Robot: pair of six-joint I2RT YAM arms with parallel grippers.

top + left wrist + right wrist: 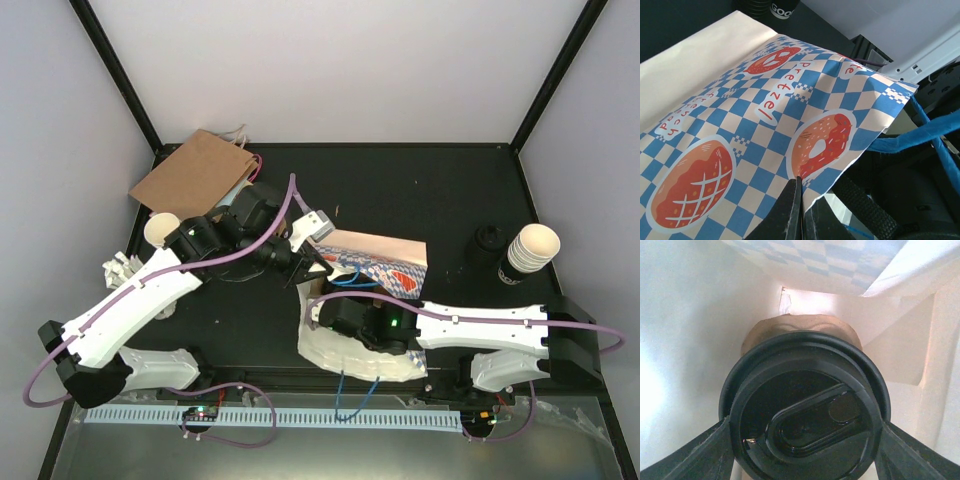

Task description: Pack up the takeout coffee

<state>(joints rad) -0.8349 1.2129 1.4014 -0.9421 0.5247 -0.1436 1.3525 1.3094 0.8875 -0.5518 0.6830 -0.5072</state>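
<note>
Black table (pixel 420 190) sits inside a booth with white walls. At the far left corner a brown paper bag (pixel 195 172) lies flat. Just in front of it stands an open cream cup (pixel 160 230) with no lid. Near that cup lies a bit of crumpled white paper (pixel 120 267).

The left arm reaches to the middle of the table. The left gripper (pixel 799 187) is clenched tight on the edge of the checked paper bag (pixel 765 125). This bag is blue and white, with pictures of a pretzel and a donut on it. It lies on its side in the middle of the table.

The right arm (pixel 490 325) comes in from the right, and its end goes into the mouth of the bag. The right gripper (pixel 805 440) is inside the bag, with white paper all around. It grasps the takeout coffee cup (pixel 805 405). One finger presses each side of the round black lid. So the coffee is inside the checked bag, held by the right arm.

Far right on the table stands a stack of cups (pixel 530 250) with a cream one on top. Just beside it, on its left, is a small dark stack (pixel 487 245) that is hard to make out.
</note>
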